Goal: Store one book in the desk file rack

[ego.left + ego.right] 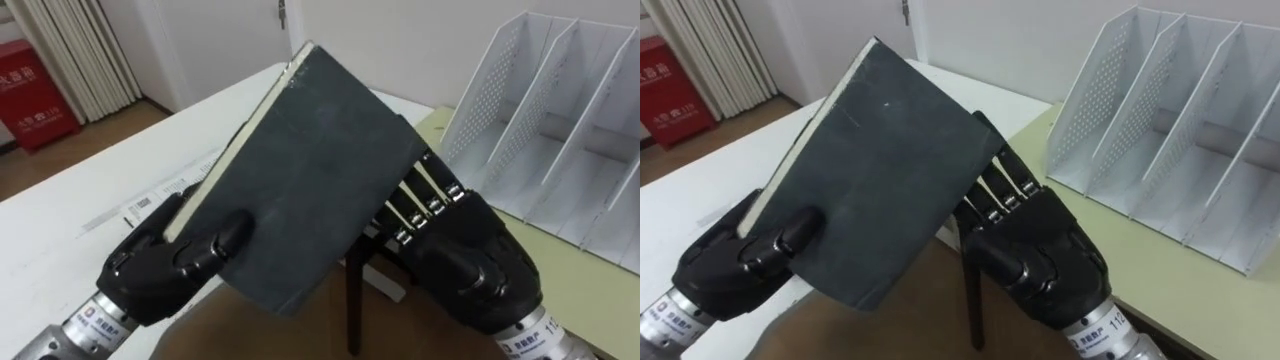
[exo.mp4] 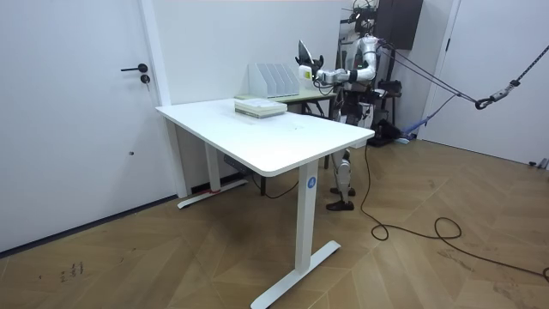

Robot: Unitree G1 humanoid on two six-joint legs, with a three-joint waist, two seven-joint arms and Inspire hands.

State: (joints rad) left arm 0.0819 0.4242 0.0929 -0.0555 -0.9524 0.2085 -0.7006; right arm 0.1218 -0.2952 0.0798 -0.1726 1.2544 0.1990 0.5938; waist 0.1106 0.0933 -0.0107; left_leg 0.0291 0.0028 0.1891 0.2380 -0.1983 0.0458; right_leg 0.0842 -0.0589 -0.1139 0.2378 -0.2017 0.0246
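While held in the air over the white counter (image 1: pixel 90 200), near and left of the white file rack (image 1: pixel 560 130): dark grey book (image 1: pixel 300 170), cover facing up and near, long axis slanting from low near left to high far right, pale page edge turned left. Left hand (image 1: pixel 165 265) at the low corner, thumb on the cover, fingers curled round behind. Right hand (image 1: pixel 470 260) palm-up under the right edge, fingers straight, tips hidden behind the book.

The book (image 1: pixel 310 170) hides fingers of the left hand (image 1: pixel 150 270).
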